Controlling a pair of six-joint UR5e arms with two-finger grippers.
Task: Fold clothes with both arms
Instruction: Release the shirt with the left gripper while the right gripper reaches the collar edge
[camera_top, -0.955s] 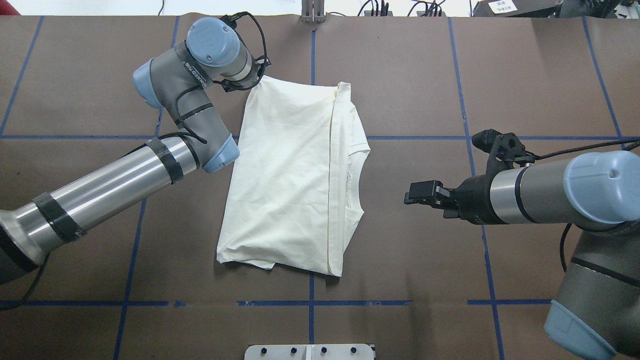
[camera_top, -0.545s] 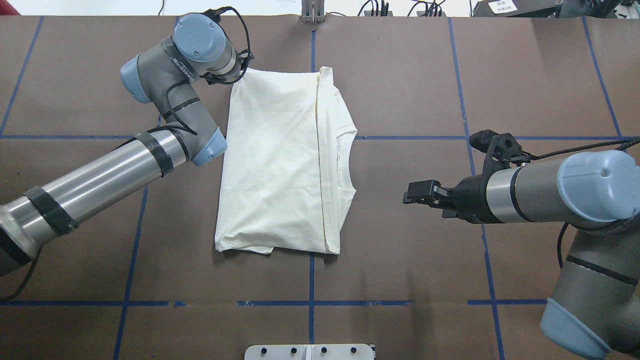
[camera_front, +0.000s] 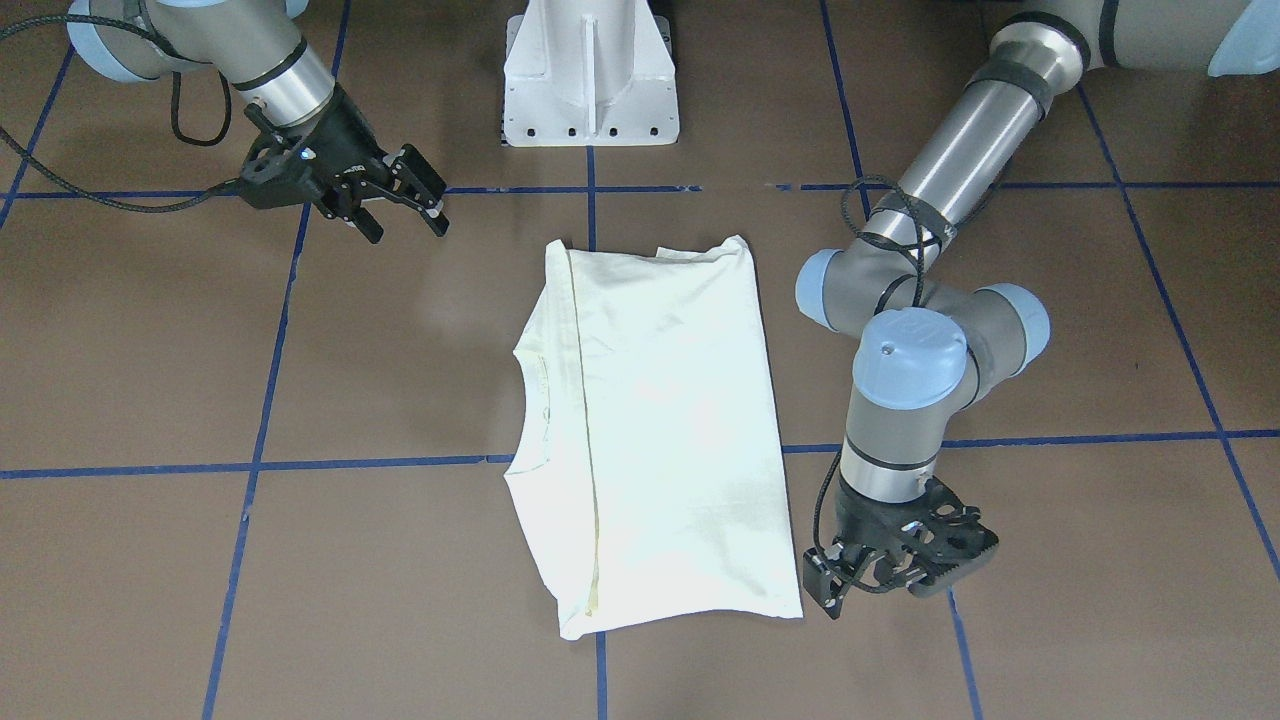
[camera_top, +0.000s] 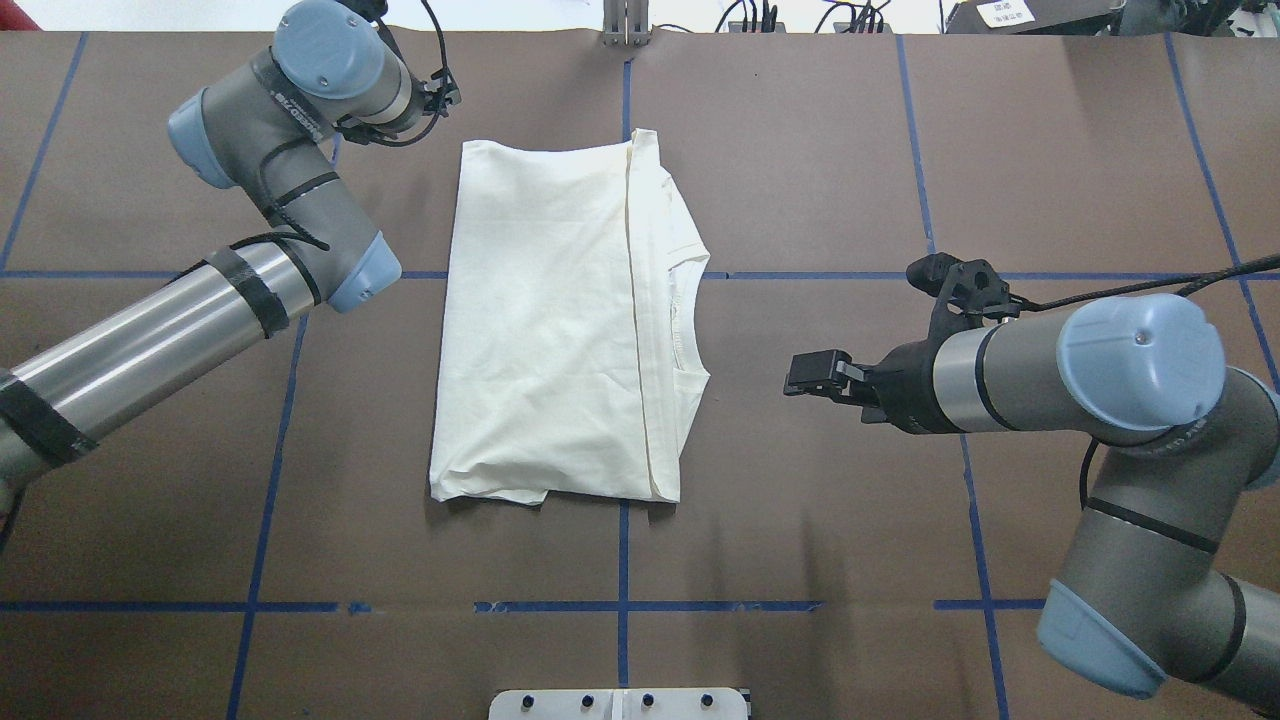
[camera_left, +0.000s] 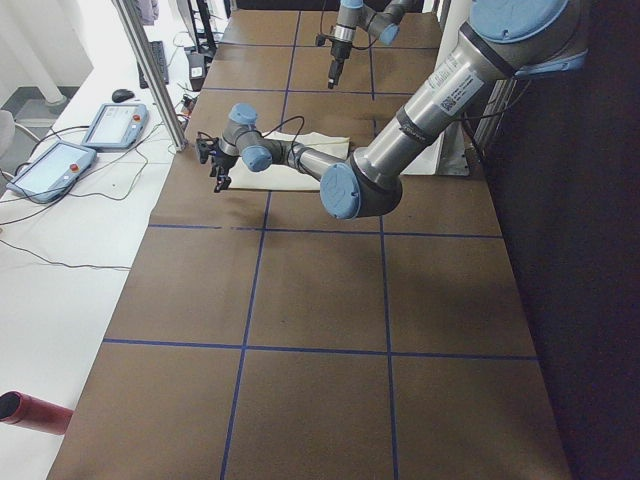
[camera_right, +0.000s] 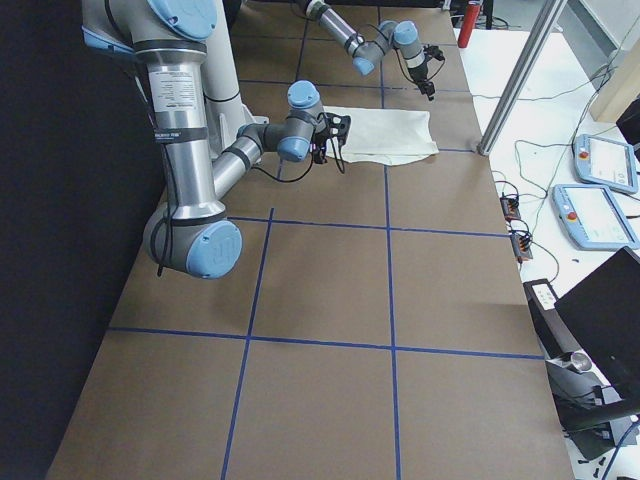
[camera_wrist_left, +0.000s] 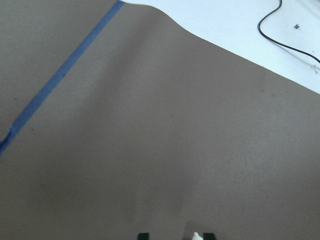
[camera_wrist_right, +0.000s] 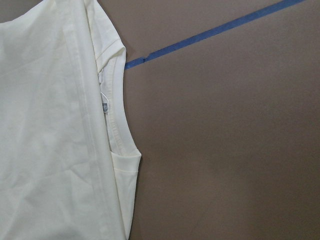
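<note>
The shirt lies flat at the middle of the counter, a little nearer the far edge than the robot's edge; it is folded into a tall rectangle, plain cream side up, with no print showing; one long fold runs down it near its right side, and the collar opens toward the counter's right end. A blue tape line crosses the counter and passes under the shirt.

The left gripper points down near the far edge, just beside the shirt's far-left corner but not touching it; its wrist view shows two black fingertips set apart with bare counter and a small white bit of the shirt's corner showing between them, so it is spread and holds nothing; it seems to hang just above the surface, though the height is hard to judge.

The right gripper hovers between the shirt and the counter's right end, level with the collar and well apart from it; its fingers are spread and empty, aimed toward the shirt; its wrist view takes in the collar, the fold edge and bare counter.

The white base stands at the middle of the robot's edge.
</note>
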